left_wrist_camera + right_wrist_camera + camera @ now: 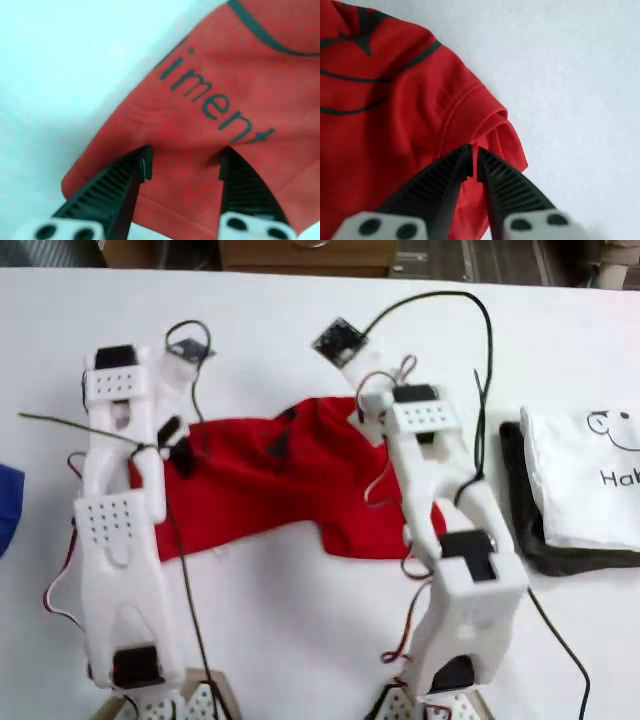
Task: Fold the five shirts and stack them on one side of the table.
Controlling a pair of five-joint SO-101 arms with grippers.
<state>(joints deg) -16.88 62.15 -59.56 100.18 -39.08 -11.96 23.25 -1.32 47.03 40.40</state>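
The left arm point(118, 540) and right arm point(455, 570) lean from the 6 o'clock edge of the table point(290, 610) toward 12, over the red shirt point(260, 490) at centre. The left gripper point(186, 160) gapes wide, set down on the shirt's 9 o'clock hem; the right gripper point(474, 160) clenches a bunched sleeve fold at 1 o'clock. At 3 o'clock lies a folded white shirt point(580, 480).

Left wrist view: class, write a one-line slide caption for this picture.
Open left pincer set down on a red shirt near its hem, with the white table alongside.
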